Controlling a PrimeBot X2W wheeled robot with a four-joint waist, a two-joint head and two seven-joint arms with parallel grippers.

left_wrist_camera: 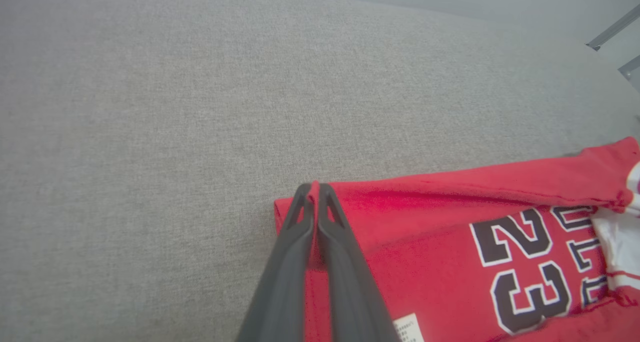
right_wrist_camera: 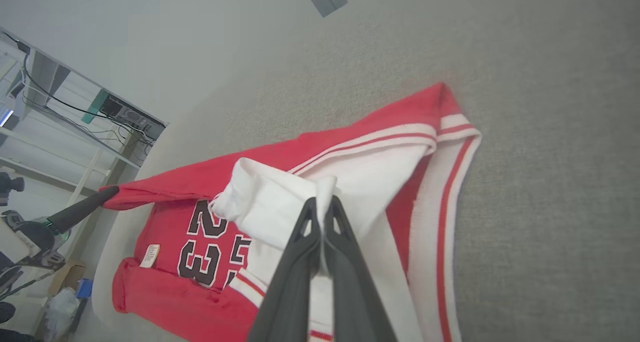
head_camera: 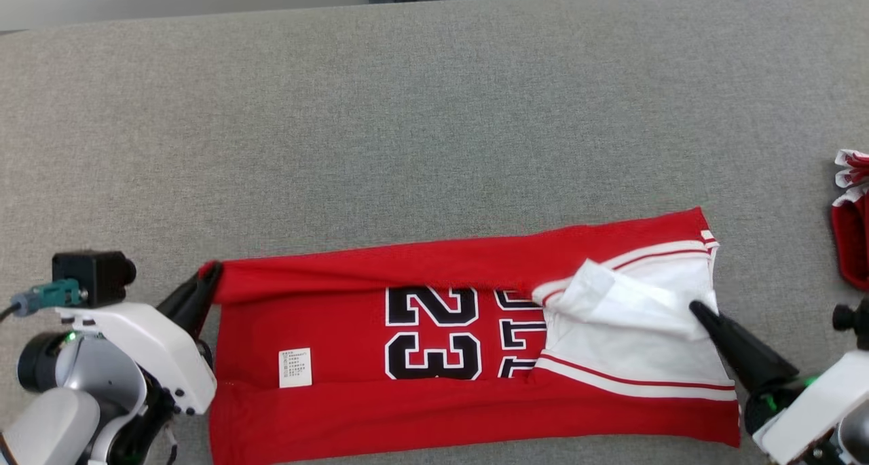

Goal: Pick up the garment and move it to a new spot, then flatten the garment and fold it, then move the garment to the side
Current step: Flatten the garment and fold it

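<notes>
My left end effector (head_camera: 214, 269) was pressed together on the 10 o'clock corner of the red sports jersey with black numerals (head_camera: 339, 404). My right end effector (head_camera: 696, 307) was pinching its bunched white lining (head_camera: 631, 302) at 3 o'clock. The jersey lay half folded at 6 o'clock on the grey fabric-covered table (head_camera: 434, 112). The lining pinch looked shallow; I judged it could slip, or uneven pulls could skew the fold. Room lay open toward 12 o'clock. A small red bundle (head_camera: 852, 241) crowded 3 o'clock, and the table's near edge seemed close.
</notes>
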